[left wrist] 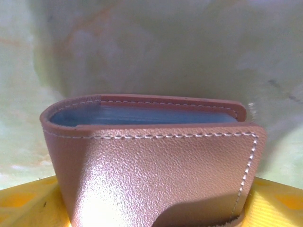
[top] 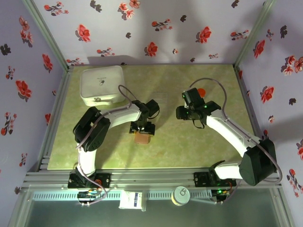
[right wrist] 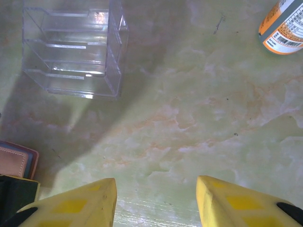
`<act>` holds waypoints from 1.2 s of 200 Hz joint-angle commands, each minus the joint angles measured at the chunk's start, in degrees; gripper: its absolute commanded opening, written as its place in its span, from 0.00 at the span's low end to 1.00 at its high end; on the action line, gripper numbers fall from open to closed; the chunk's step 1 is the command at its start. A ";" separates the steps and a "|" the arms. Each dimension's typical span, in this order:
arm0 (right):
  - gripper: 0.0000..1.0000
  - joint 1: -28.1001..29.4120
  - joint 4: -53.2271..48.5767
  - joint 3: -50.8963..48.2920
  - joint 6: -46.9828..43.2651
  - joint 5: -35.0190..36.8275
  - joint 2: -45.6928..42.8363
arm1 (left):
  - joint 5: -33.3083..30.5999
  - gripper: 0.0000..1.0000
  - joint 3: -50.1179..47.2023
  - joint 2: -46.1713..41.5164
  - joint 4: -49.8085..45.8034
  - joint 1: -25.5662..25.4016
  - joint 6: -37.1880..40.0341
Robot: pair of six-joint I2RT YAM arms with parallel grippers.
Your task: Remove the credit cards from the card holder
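Your left claw (top: 142, 132) is nearest the bases, its yellow fingers (left wrist: 23, 205) closed wide on the card holder (left wrist: 156, 175), one on either side; it is folded, with the blue edges of the credit cards (left wrist: 142, 116) showing inside; your right claw (right wrist: 156, 201) hangs further back, jaws partly apart and holding nothing, over bare table (right wrist: 199, 118); beyond lie a clear plastic box (right wrist: 71, 47) and an orange-labelled bottle (right wrist: 284, 26); a white box (top: 102, 85) sits far left
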 commanded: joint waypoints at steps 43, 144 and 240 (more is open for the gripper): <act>0.49 -0.41 -0.30 -1.39 -0.12 -1.05 -1.96 | 2.73 0.88 -0.74 -1.51 1.38 -0.69 -4.21; 0.50 0.73 2.18 -4.53 6.65 -5.20 -3.90 | 5.48 0.90 -3.50 -7.84 4.52 -0.40 -3.40; 0.46 13.95 2.26 0.70 18.50 -0.45 6.22 | 5.75 0.86 -17.56 -22.69 14.17 6.58 -2.54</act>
